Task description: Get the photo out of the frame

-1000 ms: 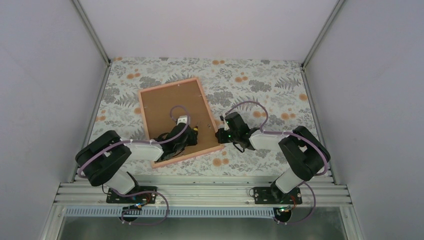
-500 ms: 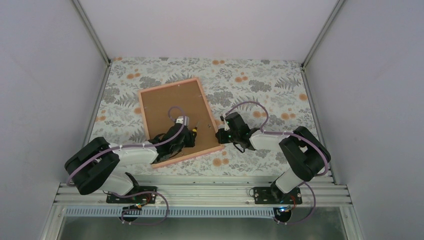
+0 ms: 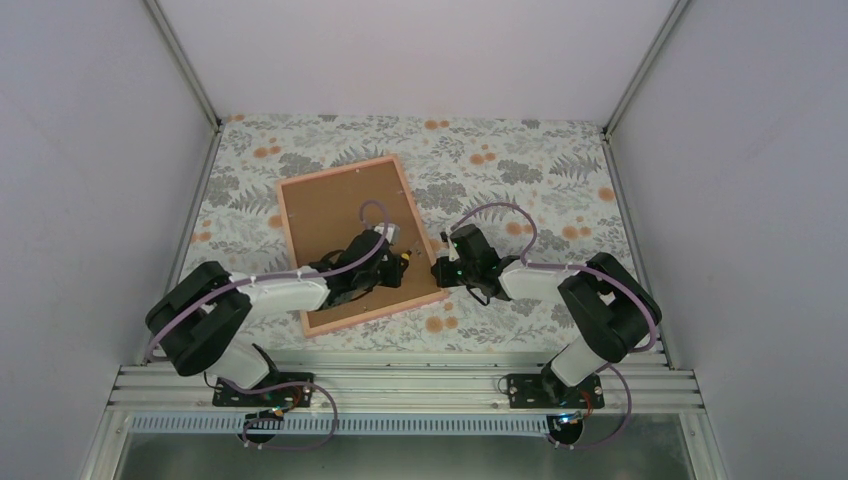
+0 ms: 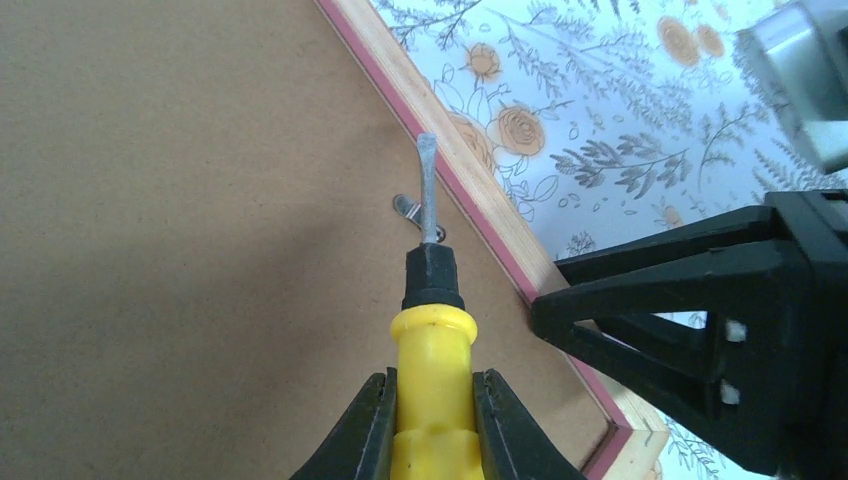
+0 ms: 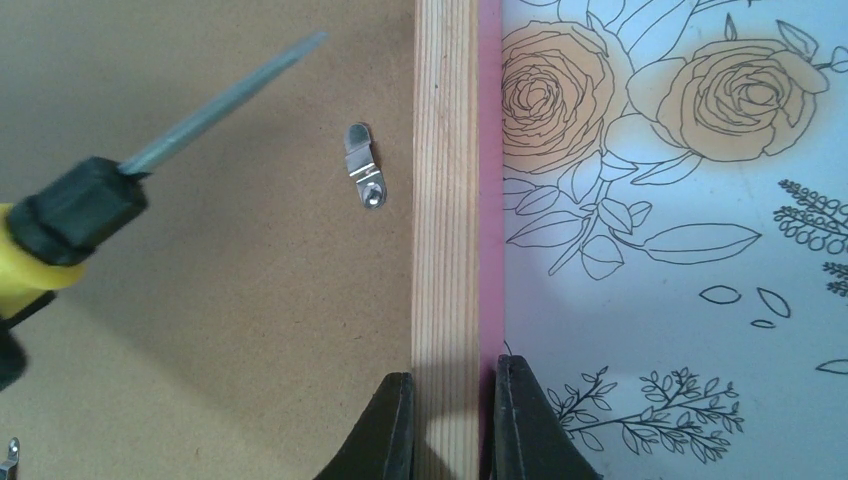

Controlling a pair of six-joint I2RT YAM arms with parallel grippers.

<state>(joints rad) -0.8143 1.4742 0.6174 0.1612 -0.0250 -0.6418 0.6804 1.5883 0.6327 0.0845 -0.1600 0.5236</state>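
Jaws of the left pincer are clamped on the yellow plastic handle of a flat-blade screwdriver, whose grey blade reaches out by a small silver metal turn clip; whether they touch I cannot tell. The right pincer is closed on the pale wooden rail of the rectangular pink-edged picture frame, which lies face down on the floral-patterned counter. Only its brown fibreboard backing shows, so the photo stays hidden beneath.

Lab booth: white walls, aluminium rail
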